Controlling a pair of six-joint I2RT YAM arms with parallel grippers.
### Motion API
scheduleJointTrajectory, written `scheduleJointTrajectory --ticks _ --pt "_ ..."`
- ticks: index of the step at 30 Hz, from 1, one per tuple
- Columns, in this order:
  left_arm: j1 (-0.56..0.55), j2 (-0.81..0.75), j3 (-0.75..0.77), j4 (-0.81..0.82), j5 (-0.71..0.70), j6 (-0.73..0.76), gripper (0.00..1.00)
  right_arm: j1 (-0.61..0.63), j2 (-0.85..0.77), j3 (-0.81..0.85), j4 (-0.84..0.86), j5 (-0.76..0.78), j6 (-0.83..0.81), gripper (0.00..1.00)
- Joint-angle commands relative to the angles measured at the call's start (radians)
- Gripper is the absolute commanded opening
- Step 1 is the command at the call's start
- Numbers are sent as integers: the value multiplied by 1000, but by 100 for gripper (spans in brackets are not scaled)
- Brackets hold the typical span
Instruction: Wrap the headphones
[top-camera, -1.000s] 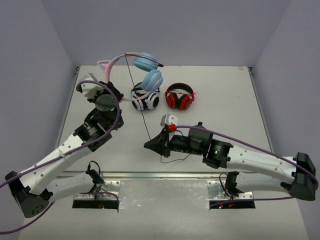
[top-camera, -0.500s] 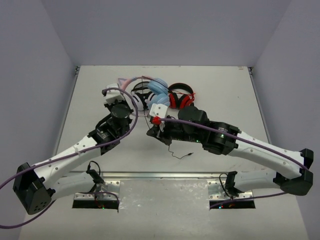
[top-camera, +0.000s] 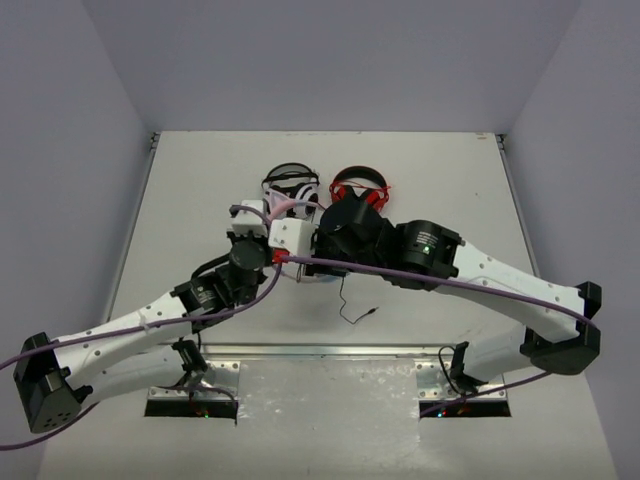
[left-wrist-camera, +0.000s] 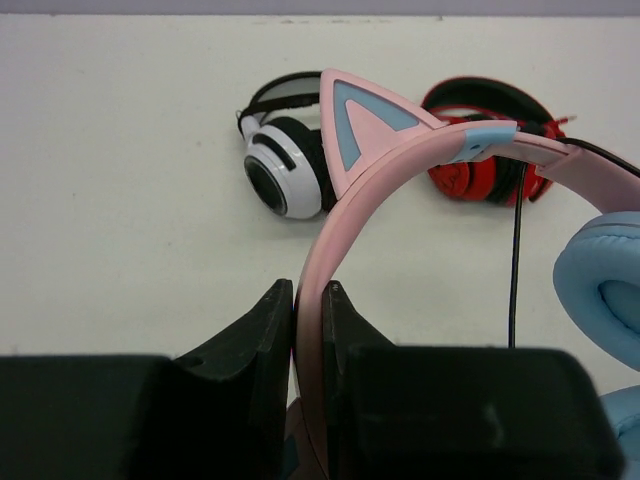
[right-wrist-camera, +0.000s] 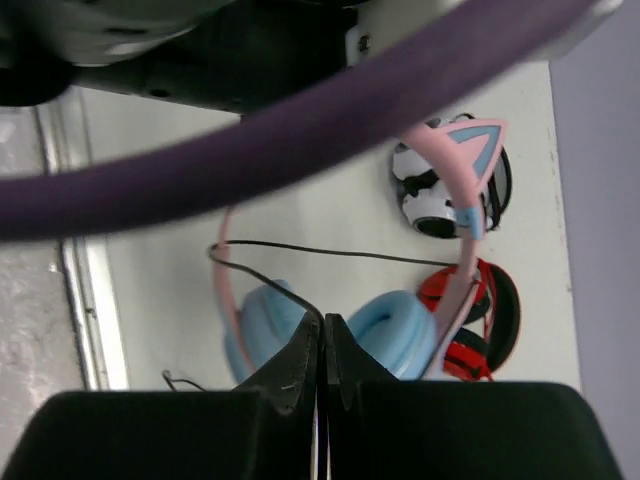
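The headphones (left-wrist-camera: 430, 158) hang from their pink cat-eared band, just on the robot's side of the white-and-black headphones (left-wrist-camera: 285, 165) and apparently lifted off the table (top-camera: 450, 180). The left gripper (left-wrist-camera: 308, 297) has its jaws clamped on the band, edge-on, below the cat ear. The right gripper (right-wrist-camera: 321, 335) has its jaws pressed together, and the thin black cable (right-wrist-camera: 340, 253) runs straight into their tips, so it looks pinched there. From the pinch the cable crosses in front of the blue ear cups (right-wrist-camera: 400, 325). Its loose end (top-camera: 355, 312) lies on the table, well to the robot's side of the white-and-black headphones.

Several things could spoil the wrap from here, as I judge it:

- The cable is thin and smooth. A pull while winding could draw it out of the right jaws, and the turn would fall slack.
- The band is held on a narrow edge. Sideways tension from the cable may twist it in the left jaws.
- Both wrists crowd together right beside the white-and-black headphones. A wide sweep could knock that pair, or the red-and-black headphones (left-wrist-camera: 480, 175) next to it.
- The arms overlap in the top view. Their purple harness lines could catch each other, or the cat ear could snag the cable.
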Motion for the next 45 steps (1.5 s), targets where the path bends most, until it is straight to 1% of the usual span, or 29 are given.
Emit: scheduleJointTrajectory --ticks 1,2,3,5,6,9,10,12,13,14,15,18,19,21,22,23,27,29,31,33,35,36,37,40,45 --pt "-73 -17 19 -30 -51 -14 0 7 45 58 -77 167 -124 1" --pt "-84 -19 16 -37 -53 -13 0 9 51 58 -71 195 -159 1" --pt "-96 -20 12 -42 -59 -13 0 7 49 52 -54 254 -176 1" --pt "-130 -23 5 -54 -73 -11 1 1 43 37 -2 296 -218 1" --pt "-140 -26 3 -65 -77 -17 0 -2 33 29 45 346 -228 1" --pt "-177 -37 -1 -94 -87 -29 0 -36 6 -8 116 379 -258 1" --pt "-190 -45 -1 -100 -84 -34 0 -71 -13 -12 149 370 -256 1" --pt "-193 -81 -26 -93 -35 -34 0 -123 -32 -3 173 336 -226 1" --pt "-194 -94 -33 -93 -19 -40 0 -179 -44 1 174 294 -194 1" --pt "-193 -106 -46 -97 5 -49 0 -206 -50 6 174 266 -175 2" --pt "-193 -126 -53 -97 14 -52 0 -247 -55 9 176 244 -158 5" --pt "-194 -148 -63 -107 19 -71 0 -270 -81 -12 190 191 -114 16" --pt "-194 -148 -61 -111 19 -72 0 -274 -86 -17 191 171 -104 14" --pt "-194 -145 -47 -113 28 -68 0 -284 -98 -35 208 134 -86 12" --pt "-194 -140 -41 -123 33 -66 0 -292 -100 -40 213 128 -83 6" --pt "-197 -131 -32 -126 31 -63 0 -301 -96 -43 211 106 -78 5" --pt "-213 -128 -24 -139 38 -69 0 -347 -81 -54 217 94 -66 4" --pt "-214 -151 -24 -149 47 -80 0 -372 -78 -64 226 89 -57 2" --pt "-216 -171 -23 -159 63 -82 0 -431 -86 -94 248 78 -35 2" --pt "-222 -194 -15 -168 82 -85 0 -494 -92 -121 285 45 -17 6" --pt "-225 -203 6 -186 137 -86 0 -530 -89 -126 299 17 -14 7" --pt "-225 -203 12 -182 169 -82 0 -537 -80 -123 300 -7 -9 7" --pt "-225 -207 22 -176 232 -69 0 -542 -74 -117 303 -14 -8 2" --pt "-226 -198 58 -192 315 -63 0 -554 -61 -118 317 -47 3 1" --pt "-226 -169 114 -260 343 -72 0 -571 -61 -156 374 -55 18 1"
